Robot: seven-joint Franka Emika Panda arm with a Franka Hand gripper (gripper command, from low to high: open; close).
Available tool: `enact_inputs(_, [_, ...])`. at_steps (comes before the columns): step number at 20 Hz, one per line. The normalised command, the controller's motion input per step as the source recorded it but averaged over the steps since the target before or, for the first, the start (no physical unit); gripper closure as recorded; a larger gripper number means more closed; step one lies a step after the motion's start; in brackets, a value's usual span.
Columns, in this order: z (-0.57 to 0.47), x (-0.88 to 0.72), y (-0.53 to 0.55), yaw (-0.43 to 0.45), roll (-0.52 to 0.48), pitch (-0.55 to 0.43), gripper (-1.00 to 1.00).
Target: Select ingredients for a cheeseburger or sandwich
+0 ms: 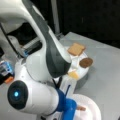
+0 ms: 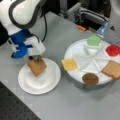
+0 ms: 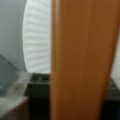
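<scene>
Toast square (image 2: 37,67) pinched at top edge by gripper (image 2: 36,59), fingers (image 2: 34,59) closed on it, hanging tilted over white paper plate (image 2: 47,83) at 8 o'clock in a front view. Wrist view filled by same toast (image 3: 82,60), plate rim (image 3: 37,42) behind. Round divided tray (image 2: 75,53) at 3 o'clock on grey desk (image 2: 75,105) holds other ingredients: cheese square (image 2: 69,64), patty (image 2: 90,79), second toast (image 2: 112,69), red disc (image 2: 113,50), green leaf (image 2: 94,40). No stack built yet.

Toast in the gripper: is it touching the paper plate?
Cannot tell. In a front view the toast hangs tilted from the gripper over the plate; no gap or contact shows.
</scene>
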Motion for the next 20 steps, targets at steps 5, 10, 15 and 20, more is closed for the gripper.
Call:
enact_inputs(5, [-0.21,0.39,-0.1,0.131,0.105,-0.081,1.0])
enact_inputs(10, [-0.16,0.31,-0.06,0.105,0.138,-0.064,1.0])
enact_inputs(15, [-0.04,0.15,-0.09,0.114,0.152,-0.014,1.0])
enact_inputs(20, [0.01,0.02,-0.1,0.116,0.17,0.001,1.0])
